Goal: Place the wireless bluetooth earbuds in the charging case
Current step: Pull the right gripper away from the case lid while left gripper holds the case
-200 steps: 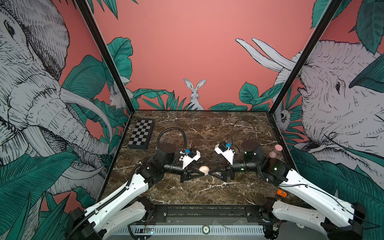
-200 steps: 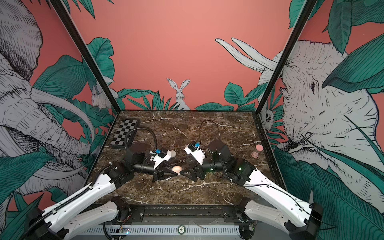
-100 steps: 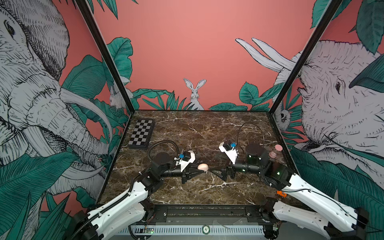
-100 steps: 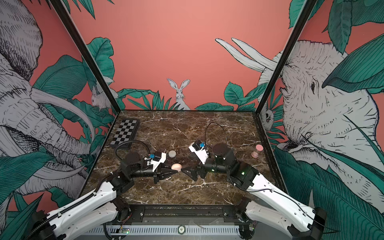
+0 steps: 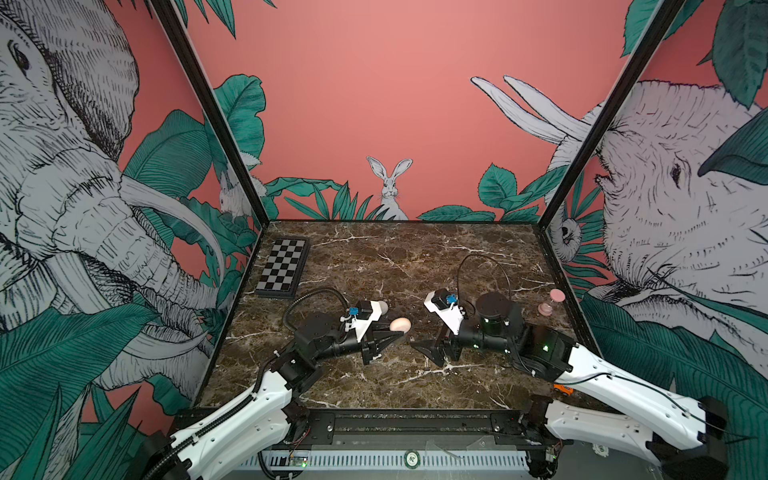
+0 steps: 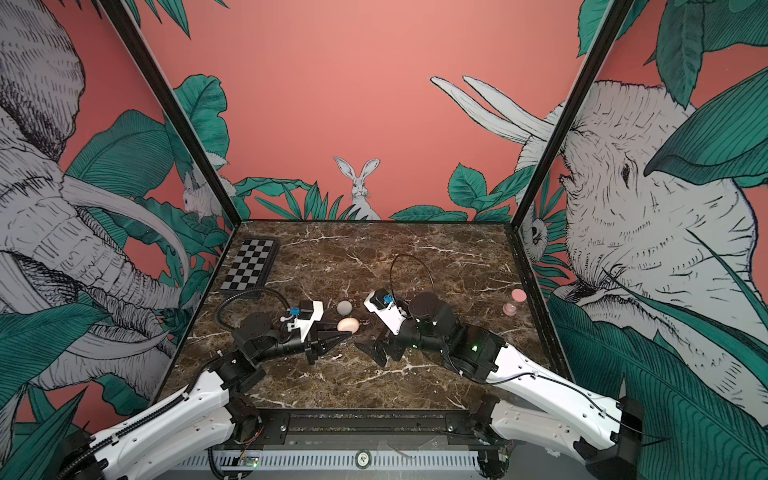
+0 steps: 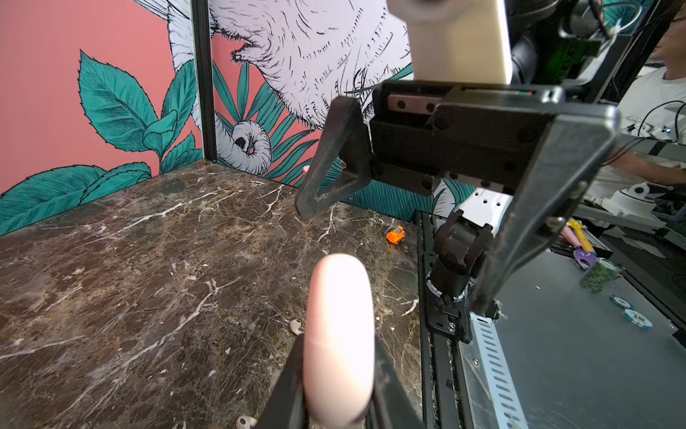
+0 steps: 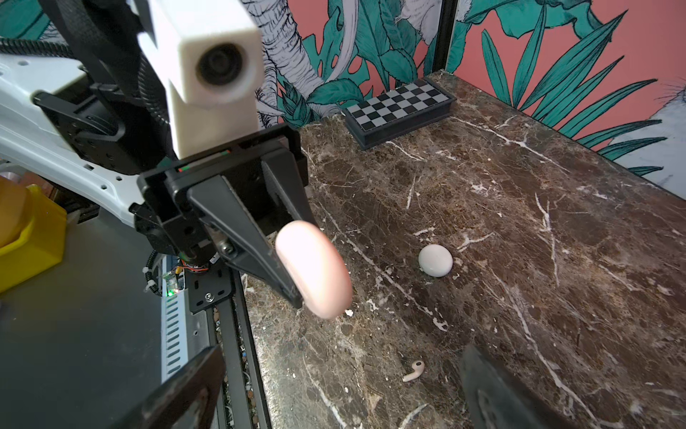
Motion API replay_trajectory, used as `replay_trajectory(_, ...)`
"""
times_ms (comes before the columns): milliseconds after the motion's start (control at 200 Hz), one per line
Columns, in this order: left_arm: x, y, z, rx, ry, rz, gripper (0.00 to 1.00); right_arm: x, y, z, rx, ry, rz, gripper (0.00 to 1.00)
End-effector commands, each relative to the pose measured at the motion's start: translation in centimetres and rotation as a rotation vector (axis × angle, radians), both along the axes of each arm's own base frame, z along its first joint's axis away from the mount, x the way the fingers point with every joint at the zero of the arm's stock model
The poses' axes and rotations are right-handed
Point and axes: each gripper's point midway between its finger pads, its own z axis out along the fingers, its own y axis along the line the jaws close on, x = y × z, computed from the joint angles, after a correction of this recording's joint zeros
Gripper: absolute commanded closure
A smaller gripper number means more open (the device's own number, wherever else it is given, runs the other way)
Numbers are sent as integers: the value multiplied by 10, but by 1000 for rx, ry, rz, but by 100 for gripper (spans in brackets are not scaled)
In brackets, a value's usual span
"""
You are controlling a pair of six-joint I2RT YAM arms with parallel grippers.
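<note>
While the left gripper (image 7: 337, 347) pinches the pink charging case (image 7: 336, 297) on edge, both earbuds (image 7: 296, 326) lie loose on the marble table (image 5: 415, 266).

Left jaws are clamped on the case's flat sides, and it looks lifted off the marble near the front middle. The right gripper (image 5: 424, 351) faces it with jaws spread wide and nothing in them. Left wrist view shows two buds on the marble just below the case, apart from each other. Right wrist view has one bud (image 8: 414, 371) lying flat just ahead of the open fingers (image 8: 178, 393). A white round case (image 8: 435, 260) sits a bit further back, touching nothing. Chessboard (image 5: 282, 268) is in the far left corner, well apart.
</note>
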Motion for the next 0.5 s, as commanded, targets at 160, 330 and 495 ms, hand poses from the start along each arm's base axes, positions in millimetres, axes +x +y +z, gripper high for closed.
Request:
replay_trajectory(160,-11,-2,6,-25,-35,-62,100,18,4,16,-26,-106,-74,2)
replay_trajectory(330,-19,-2,6,-27,-39,-109,100,19,7,14,-37,-116,-76,2)
replay_trajectory(495,-22,-4,5,-23,-37,-134,100,21,8,13,-50,-122,-80,2)
